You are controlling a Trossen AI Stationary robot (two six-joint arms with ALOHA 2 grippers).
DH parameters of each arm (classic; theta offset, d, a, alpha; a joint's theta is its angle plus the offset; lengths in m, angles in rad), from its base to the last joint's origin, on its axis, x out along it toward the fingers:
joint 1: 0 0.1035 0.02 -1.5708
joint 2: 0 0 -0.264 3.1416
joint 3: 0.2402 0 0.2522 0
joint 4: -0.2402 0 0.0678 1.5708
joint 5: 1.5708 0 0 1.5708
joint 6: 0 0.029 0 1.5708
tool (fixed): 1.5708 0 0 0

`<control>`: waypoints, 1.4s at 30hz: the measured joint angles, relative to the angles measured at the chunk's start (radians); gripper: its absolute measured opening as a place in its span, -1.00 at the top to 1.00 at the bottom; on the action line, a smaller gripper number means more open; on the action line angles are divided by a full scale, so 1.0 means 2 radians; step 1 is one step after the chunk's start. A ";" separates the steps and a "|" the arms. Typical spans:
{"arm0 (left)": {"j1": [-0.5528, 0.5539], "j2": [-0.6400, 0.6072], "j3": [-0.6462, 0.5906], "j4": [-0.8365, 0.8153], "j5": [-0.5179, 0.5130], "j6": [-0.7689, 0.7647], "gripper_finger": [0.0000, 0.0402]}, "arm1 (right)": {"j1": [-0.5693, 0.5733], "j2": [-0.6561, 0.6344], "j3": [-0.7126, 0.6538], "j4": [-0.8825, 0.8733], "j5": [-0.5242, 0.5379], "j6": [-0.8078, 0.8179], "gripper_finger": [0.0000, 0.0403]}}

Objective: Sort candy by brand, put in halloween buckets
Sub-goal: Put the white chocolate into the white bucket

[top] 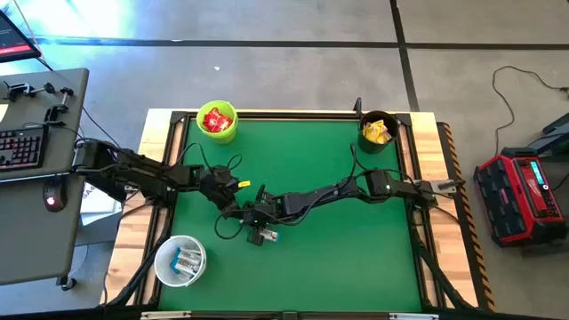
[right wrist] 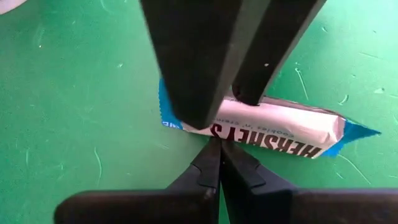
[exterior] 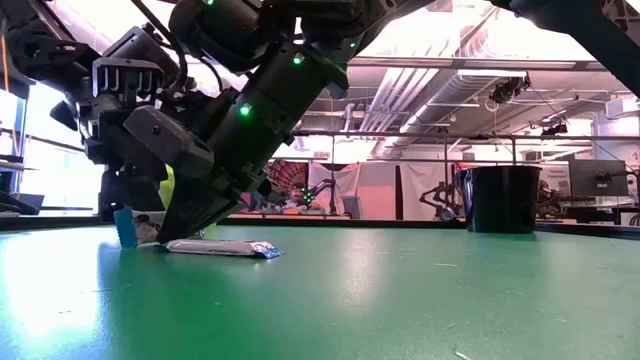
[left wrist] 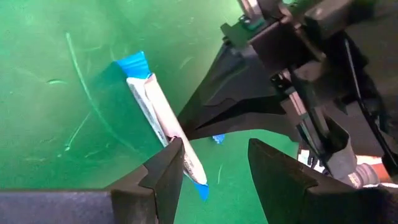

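Two slim white-and-blue candy bars lie on the green table, near the middle in the high view [top: 268, 236]. My right gripper [right wrist: 219, 146] is shut, and its tips are at one bar's long side. My left gripper [left wrist: 214, 149] is open over one end of the bar [left wrist: 149, 93], coming from the opposite side. One of its fingers [left wrist: 168, 168] hides part of that end. The lime green bucket [top: 218, 138] holds red packets, the black bucket [top: 378, 148] holds yellow ones, and the white bucket [top: 160, 258] holds white-and-blue bars. My right gripper touches the bar's long side [right wrist: 214, 132], about mid-length, with its shut fingertips only. The fingers slant down from the table's right and point across the bar, which lies flat on the table [exterior: 220, 248]. My left gripper has one finger [right wrist: 196, 106] over the bar's end; I cannot tell whether it touches.
The green bucket stands at the far left corner, the black one at the far right, and the white one at the near left. Both arms meet left of the table's centre. Bare green mat [top: 356, 258] stretches to the right and toward the near edge.
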 joint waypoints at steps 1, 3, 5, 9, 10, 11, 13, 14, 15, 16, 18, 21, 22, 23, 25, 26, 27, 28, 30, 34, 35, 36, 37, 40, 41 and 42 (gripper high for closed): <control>0.002 0.000 0.000 -0.002 -0.001 -0.004 0.16 | 0.000 0.000 0.000 0.000 0.000 0.000 1.00; 0.005 0.000 0.000 -0.003 -0.003 -0.008 0.16 | 0.000 0.000 0.000 0.000 0.000 0.000 1.00; 0.008 0.000 0.000 -0.003 -0.004 -0.008 0.16 | 0.000 0.000 0.000 0.000 0.002 0.000 1.00; 0.018 -0.010 0.000 -0.006 -0.004 -0.008 0.15 | 0.000 0.000 0.000 0.001 0.006 -0.002 1.00; 0.022 -0.014 0.000 -0.006 -0.004 -0.007 0.15 | 0.000 0.000 0.000 0.001 0.006 -0.002 1.00; 0.026 -0.019 0.000 -0.008 -0.004 -0.004 0.15 | 0.000 0.000 0.000 0.001 0.007 -0.002 1.00; 0.036 -0.031 0.000 -0.015 -0.004 0.001 0.15 | 0.000 0.000 0.000 0.001 0.007 -0.002 1.00; 0.042 -0.037 0.000 -0.023 -0.004 0.006 0.15 | 0.000 0.000 0.000 0.001 0.007 -0.003 1.00; 0.049 -0.043 0.000 -0.033 -0.005 0.012 0.15 | 0.000 0.000 0.000 0.001 0.007 -0.002 1.00; 0.056 -0.048 0.000 -0.043 -0.005 0.018 0.15 | 0.000 0.000 0.000 0.001 0.007 -0.002 1.00; 0.070 -0.051 0.000 -0.066 -0.005 0.032 0.15 | 0.000 -0.002 0.001 0.000 0.007 -0.003 1.00; 0.087 -0.049 0.000 -0.084 -0.002 0.048 0.15 | -0.001 -0.009 0.002 -0.020 0.012 0.004 1.00; 0.092 -0.047 0.000 -0.087 -0.001 0.054 0.15 | -0.003 -0.013 0.001 -0.041 0.021 0.013 1.00; 0.097 -0.044 0.000 -0.091 0.003 0.059 0.15 | -0.005 -0.015 0.001 -0.061 0.030 0.022 1.00; 0.105 -0.041 0.000 -0.092 0.011 0.069 0.15 | -0.011 -0.018 0.002 -0.083 0.040 0.036 1.00; 0.107 -0.041 0.000 -0.092 0.015 0.072 0.15 | -0.015 -0.018 0.002 -0.090 0.044 0.040 1.00; 0.110 -0.040 0.001 -0.089 0.019 0.075 0.15 | -0.019 -0.019 0.002 -0.092 0.044 0.041 1.00; 0.113 -0.040 0.001 -0.090 0.021 0.079 0.15 | -0.022 -0.019 0.002 -0.090 0.043 0.040 1.00; 0.117 -0.040 0.001 -0.092 0.025 0.081 0.15 | -0.027 -0.019 0.001 -0.071 0.038 0.031 1.00; 0.125 -0.040 0.001 -0.101 0.025 0.085 0.15 | -0.040 -0.017 0.000 -0.036 0.050 0.047 1.00; 0.126 -0.040 0.001 -0.101 0.025 0.086 0.15 | -0.043 -0.016 0.000 -0.032 0.064 0.051 1.00; 0.127 -0.040 0.001 -0.101 0.025 0.087 0.15 | -0.047 -0.016 -0.001 -0.028 0.068 0.053 1.00; 0.128 -0.040 0.001 -0.102 0.025 0.088 0.15 | -0.049 -0.016 -0.001 -0.022 0.072 0.052 1.00; 0.133 -0.040 0.001 -0.103 0.024 0.092 0.15 | -0.053 -0.014 -0.001 -0.001 0.076 0.038 1.00; 0.134 -0.040 0.001 -0.104 0.022 0.094 0.16 | -0.053 -0.015 -0.001 0.003 0.070 0.030 1.00; 0.137 -0.040 0.001 -0.105 0.021 0.097 0.16 | -0.053 -0.016 -0.001 0.006 0.063 0.022 1.00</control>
